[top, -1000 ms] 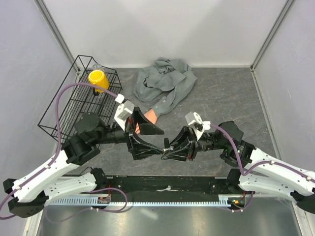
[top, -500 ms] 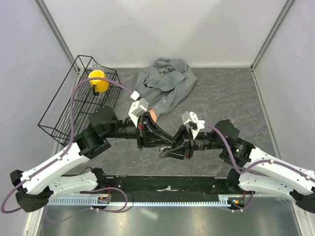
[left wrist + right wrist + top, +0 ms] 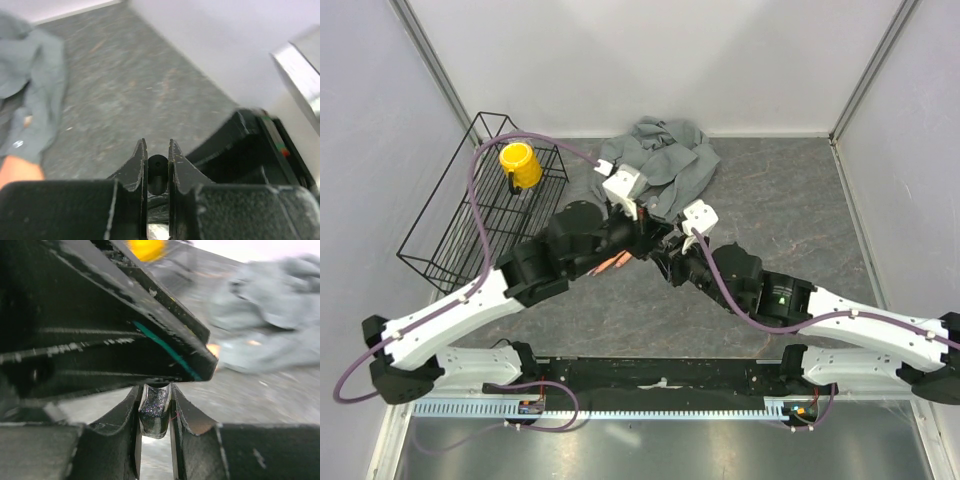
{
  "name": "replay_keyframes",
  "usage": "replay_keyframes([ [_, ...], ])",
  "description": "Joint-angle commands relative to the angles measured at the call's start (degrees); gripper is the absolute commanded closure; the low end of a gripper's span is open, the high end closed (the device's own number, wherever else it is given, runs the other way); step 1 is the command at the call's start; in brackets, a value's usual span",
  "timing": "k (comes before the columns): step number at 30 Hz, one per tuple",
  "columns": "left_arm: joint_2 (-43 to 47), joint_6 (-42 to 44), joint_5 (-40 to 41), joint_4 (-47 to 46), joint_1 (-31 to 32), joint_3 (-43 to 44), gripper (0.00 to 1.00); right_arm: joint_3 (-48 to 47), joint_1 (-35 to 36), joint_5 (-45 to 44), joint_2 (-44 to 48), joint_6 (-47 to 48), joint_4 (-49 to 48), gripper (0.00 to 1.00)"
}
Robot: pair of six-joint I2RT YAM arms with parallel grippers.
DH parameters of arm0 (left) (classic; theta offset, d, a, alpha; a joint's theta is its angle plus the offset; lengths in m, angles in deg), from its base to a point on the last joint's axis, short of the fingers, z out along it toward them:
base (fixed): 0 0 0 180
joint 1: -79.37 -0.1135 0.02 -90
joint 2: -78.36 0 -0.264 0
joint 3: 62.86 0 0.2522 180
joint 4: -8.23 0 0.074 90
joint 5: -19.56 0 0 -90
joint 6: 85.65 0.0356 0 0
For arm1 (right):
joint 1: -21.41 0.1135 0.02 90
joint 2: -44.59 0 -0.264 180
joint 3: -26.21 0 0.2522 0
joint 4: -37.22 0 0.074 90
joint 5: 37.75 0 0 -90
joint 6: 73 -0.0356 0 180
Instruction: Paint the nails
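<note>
My right gripper (image 3: 155, 387) is shut on a small bottle of dark glittery polish (image 3: 154, 410). My left gripper (image 3: 157, 145) is shut on the bottle's round black cap (image 3: 158, 169). The two grippers meet tip to tip at mid-table, left gripper (image 3: 648, 242) against right gripper (image 3: 666, 258). The peach mannequin hand (image 3: 17, 169) lies just left of them, its fingers (image 3: 608, 266) showing under the left arm. Its grey sleeve (image 3: 660, 165) is bunched behind. The nails are too small and blurred to make out.
A black wire basket (image 3: 450, 230) stands at the left with a yellow cup (image 3: 520, 165) in its far corner. White walls close the table at the back and both sides. The grey shirt heap lies just behind the grippers.
The left gripper has gone from open to shut on the cap. Both arms have carried the bottle away from the front edge, toward the hand and the shirt.
</note>
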Motion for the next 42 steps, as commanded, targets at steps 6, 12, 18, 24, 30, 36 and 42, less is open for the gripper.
replay_keyframes([
  [6,-2.8,-1.3,5.1,0.3,2.5,2.7,0.98,2.8,0.4,-4.6,0.7,3.6,-8.3,1.0],
  [12,1.9,-2.5,-4.6,-3.4,1.6,-0.2,0.46,8.3,-0.1,8.4,5.7,4.8,-12.9,1.0],
  [18,8.2,-2.4,-17.4,-3.7,-0.5,-2.2,0.11,9.6,-2.0,24.2,9.7,5.4,-11.4,1.0],
  [24,14.0,-4.0,-28.5,-5.6,-4.1,-6.5,0.11,9.1,-5.1,40.2,13.0,0.7,-12.9,1.0],
  [30,14.1,-10.0,-42.2,-13.9,-8.0,-9.9,0.23,8.9,-6.0,51.9,13.3,-2.1,-16.2,1.0],
  [36,10.7,-13.9,-51.3,-21.9,-8.4,-10.4,0.36,8.7,-6.5,52.3,13.1,-3.4,-16.6,1.0],
  [42,9.7,-11.6,-52.6,-19.6,-8.4,-9.5,0.67,7.8,-6.7,46.7,12.6,-3.0,-14.8,1.0],
])
